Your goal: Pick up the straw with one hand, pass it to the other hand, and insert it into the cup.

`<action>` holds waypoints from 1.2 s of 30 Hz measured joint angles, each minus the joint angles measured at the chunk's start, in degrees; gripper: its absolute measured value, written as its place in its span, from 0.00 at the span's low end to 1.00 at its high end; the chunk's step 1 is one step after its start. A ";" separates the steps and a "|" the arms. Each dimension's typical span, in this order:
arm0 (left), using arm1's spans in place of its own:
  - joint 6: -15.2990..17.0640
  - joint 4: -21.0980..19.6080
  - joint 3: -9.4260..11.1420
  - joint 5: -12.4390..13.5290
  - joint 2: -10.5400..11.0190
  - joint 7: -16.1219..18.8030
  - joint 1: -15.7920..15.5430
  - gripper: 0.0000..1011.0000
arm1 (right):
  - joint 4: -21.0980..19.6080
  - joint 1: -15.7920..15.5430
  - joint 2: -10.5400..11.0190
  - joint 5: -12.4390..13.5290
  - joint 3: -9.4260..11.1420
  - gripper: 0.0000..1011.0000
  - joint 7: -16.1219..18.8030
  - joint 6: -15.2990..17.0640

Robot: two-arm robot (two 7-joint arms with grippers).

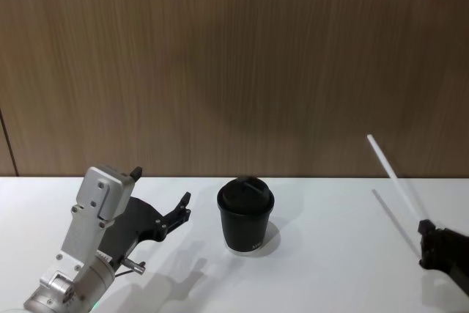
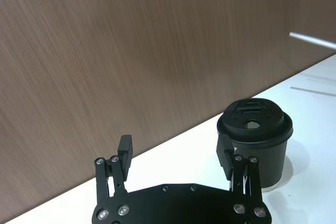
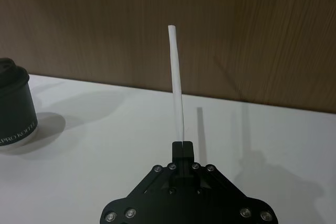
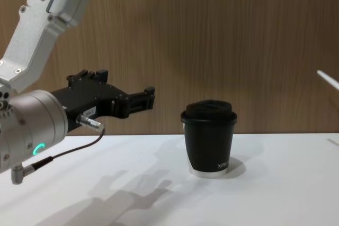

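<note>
Near the counter's (image 1: 344, 269) right edge, the right gripper (image 3: 182, 146) has its fingers clamped on the straw (image 3: 176, 77), low down, holding it up for handover. Left of the mid-counter cup (image 1: 246, 221), the left gripper (image 2: 175, 149) hovers, fingers apart, apparently ready to receive.

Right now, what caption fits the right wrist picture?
Right gripper pinching one end of the white straw, black cup standing nearby.
</note>
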 joint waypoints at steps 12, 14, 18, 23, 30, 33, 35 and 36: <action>0.00 0.00 0.00 0.00 0.00 0.00 0.00 0.99 | 0.64 -0.52 4.26 3.23 2.16 0.00 8.29 -10.16; 0.00 0.00 0.00 0.00 0.00 0.00 0.00 0.99 | 0.80 -0.52 5.16 4.08 2.39 0.00 10.16 -11.54; 0.00 0.00 0.00 0.00 0.00 0.00 0.00 0.99 | 1.07 -0.36 6.56 5.40 2.57 0.00 13.12 -13.36; 0.00 0.00 0.00 0.01 0.00 0.00 0.00 0.99 | 1.42 0.04 8.17 7.17 2.57 0.00 17.09 -15.36; 0.00 0.00 0.00 0.00 0.00 0.00 0.00 0.99 | 2.12 1.27 10.53 9.87 1.77 0.00 23.18 -17.65; 0.00 0.00 0.00 0.00 0.00 0.00 0.00 0.99 | 2.40 1.93 11.28 10.91 1.19 0.00 25.67 -18.34; 0.00 0.00 0.00 0.00 0.00 0.00 0.00 0.99 | 2.52 2.28 11.58 11.46 0.91 0.00 26.95 -18.67; 0.00 0.00 -0.01 0.00 0.00 0.00 0.00 0.99 | 2.65 2.68 11.87 11.90 0.53 0.00 28.04 -18.95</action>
